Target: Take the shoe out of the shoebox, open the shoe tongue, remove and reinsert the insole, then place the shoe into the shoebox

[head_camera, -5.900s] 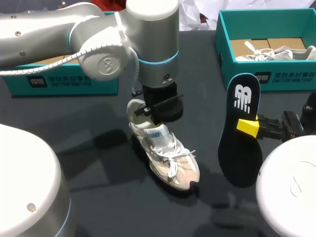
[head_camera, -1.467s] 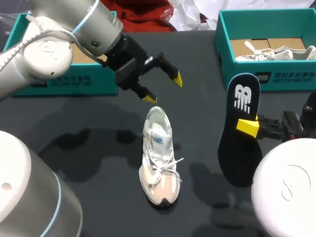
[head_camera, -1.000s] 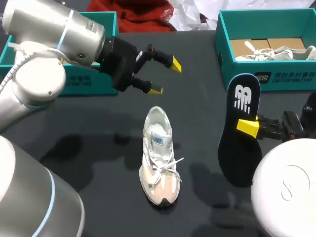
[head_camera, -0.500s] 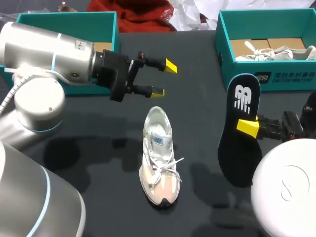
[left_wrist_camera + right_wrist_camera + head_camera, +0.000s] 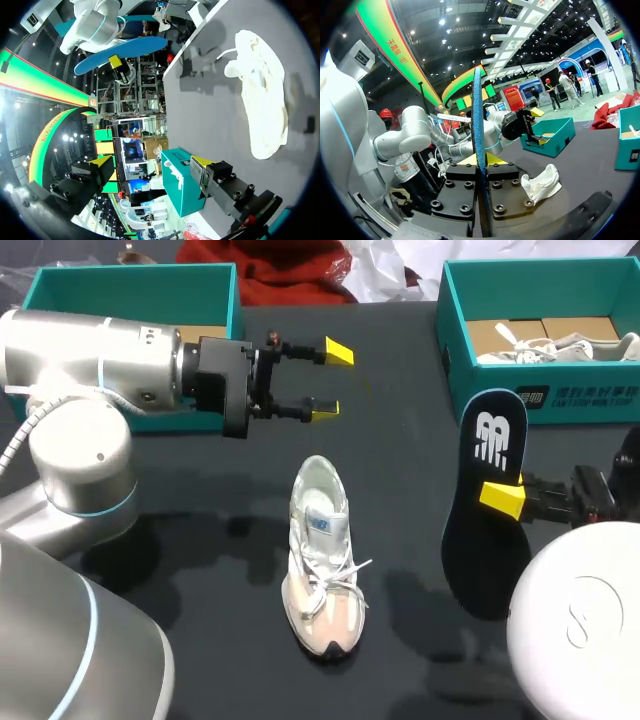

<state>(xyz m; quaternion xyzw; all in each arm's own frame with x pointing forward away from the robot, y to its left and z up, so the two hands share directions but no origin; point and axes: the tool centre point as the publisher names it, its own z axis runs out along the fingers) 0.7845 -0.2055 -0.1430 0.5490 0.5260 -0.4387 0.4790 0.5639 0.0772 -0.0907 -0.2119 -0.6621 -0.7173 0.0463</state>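
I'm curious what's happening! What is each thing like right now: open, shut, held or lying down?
Left gripper: open, empty.
Right gripper: shut on the insole.
Insole: held upright, out of the shoe.
Shoe: on its sole on the table.
Left shoebox: open.
Right shoebox: open.

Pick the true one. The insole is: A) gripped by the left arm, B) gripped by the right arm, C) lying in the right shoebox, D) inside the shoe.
B: the right arm's jaws are shut on the insole, which is held apart from the shoe.
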